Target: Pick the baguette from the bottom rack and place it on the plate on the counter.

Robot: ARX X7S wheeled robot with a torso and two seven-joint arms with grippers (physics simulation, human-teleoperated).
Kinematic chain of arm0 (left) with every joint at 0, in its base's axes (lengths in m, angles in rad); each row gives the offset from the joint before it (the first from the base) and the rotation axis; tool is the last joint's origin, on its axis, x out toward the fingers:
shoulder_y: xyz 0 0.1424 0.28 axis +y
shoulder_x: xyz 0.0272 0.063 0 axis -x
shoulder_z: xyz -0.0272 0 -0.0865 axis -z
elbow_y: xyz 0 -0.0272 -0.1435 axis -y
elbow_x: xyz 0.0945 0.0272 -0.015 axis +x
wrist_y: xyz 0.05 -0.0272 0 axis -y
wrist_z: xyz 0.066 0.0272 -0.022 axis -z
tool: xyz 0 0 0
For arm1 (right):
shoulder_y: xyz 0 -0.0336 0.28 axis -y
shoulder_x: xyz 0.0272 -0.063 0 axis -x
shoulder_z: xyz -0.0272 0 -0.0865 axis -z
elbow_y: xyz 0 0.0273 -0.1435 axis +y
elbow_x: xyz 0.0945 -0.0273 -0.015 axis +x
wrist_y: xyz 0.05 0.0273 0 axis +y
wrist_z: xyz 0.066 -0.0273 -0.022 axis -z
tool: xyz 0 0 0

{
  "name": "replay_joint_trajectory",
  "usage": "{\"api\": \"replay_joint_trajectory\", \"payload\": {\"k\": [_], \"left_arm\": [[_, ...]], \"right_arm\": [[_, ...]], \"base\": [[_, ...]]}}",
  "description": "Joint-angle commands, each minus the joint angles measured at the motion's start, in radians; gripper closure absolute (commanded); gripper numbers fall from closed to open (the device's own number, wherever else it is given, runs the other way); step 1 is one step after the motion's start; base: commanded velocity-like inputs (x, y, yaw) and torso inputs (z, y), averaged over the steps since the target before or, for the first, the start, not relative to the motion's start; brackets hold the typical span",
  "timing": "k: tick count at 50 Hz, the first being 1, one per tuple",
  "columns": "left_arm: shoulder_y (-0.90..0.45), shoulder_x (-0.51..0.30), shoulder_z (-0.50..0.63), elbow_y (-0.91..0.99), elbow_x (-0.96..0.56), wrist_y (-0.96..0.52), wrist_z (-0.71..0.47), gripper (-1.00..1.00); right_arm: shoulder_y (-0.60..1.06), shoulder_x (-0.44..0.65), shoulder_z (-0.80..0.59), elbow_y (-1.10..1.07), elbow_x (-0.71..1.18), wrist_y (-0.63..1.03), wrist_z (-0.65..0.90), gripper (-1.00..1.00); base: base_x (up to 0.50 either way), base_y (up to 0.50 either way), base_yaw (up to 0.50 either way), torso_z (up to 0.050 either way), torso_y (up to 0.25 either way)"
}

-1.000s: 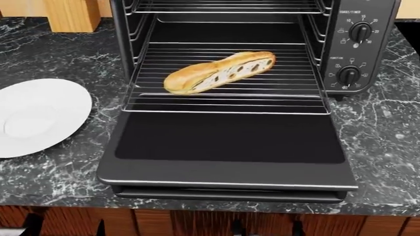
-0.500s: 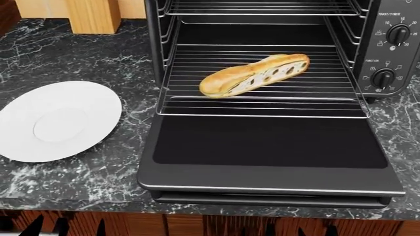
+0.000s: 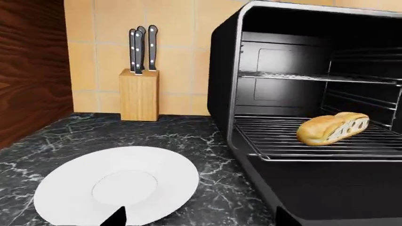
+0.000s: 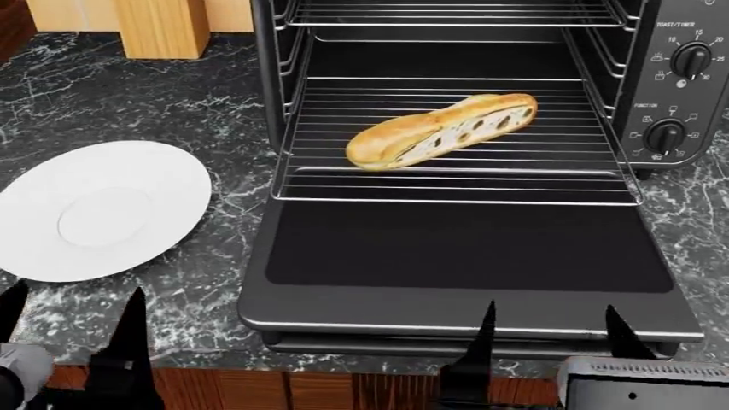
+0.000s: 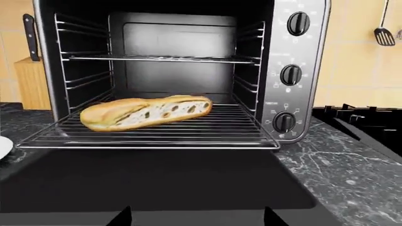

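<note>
The baguette [image 4: 442, 131] lies diagonally on the bottom rack [image 4: 456, 184], which is pulled out of the open toaster oven; it also shows in the left wrist view [image 3: 332, 128] and the right wrist view [image 5: 146, 112]. The white plate [image 4: 102, 209] sits on the dark marble counter [image 4: 148, 102] left of the oven, and shows in the left wrist view [image 3: 116, 183]. My left gripper [image 4: 71, 329] is open and empty at the counter's front edge, just before the plate. My right gripper [image 4: 552, 337] is open and empty in front of the lowered oven door [image 4: 467, 256].
A wooden knife block [image 3: 139, 92] stands at the back left by the tiled wall. The upper rack [image 5: 157, 58] sits above the baguette. The oven's knobs [image 4: 689, 61] are on its right panel. A black cooktop [image 5: 367, 125] lies right of the oven.
One second ago the view shifted so the scene sits further right; since half a second ago the scene holds still and both grippers have risen into the head view at the counter's front edge.
</note>
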Motion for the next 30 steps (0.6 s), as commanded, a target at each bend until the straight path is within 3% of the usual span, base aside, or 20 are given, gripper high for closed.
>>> {"api": "replay_joint_trajectory", "payload": {"k": [1,6,9,13,19,30], "left_arm": [[-0.241,-0.042,-0.146,0.237,-0.224,-0.468,-0.044,-1.0],[-0.362,-0.048,-0.23,0.263,-0.328,-0.633,-0.057,-1.0],[-0.376,-0.065,-0.291,0.281,-0.371,-0.689,-0.055,-1.0],[-0.408,-0.066,-0.335,0.319,-0.426,-0.765,-0.07,-1.0],[-0.426,-0.062,-0.37,0.34,-0.476,-0.805,-0.092,-1.0],[-0.422,-0.075,-0.359,0.323,-0.494,-0.767,-0.117,-1.0]], "right_arm": [[0.205,0.074,0.198,-0.288,0.168,0.482,-0.001,-1.0],[0.378,0.09,0.356,-0.326,0.284,0.72,-0.037,-1.0],[0.405,0.102,0.371,-0.348,0.311,0.787,-0.032,-1.0],[0.435,0.081,0.436,-0.356,0.371,0.832,-0.056,-1.0],[0.439,0.097,0.421,-0.343,0.392,0.827,-0.033,-1.0],[0.463,0.114,0.479,-0.326,0.554,0.849,0.056,-1.0]], "base": [[0.0,0.0,0.0,0.0,0.0],[0.0,0.0,0.0,0.0,0.0],[0.0,0.0,0.0,0.0,0.0],[0.12,0.0,0.0,0.0,0.0],[0.22,0.0,0.0,0.0,0.0],[0.22,0.0,0.0,0.0,0.0]]}}
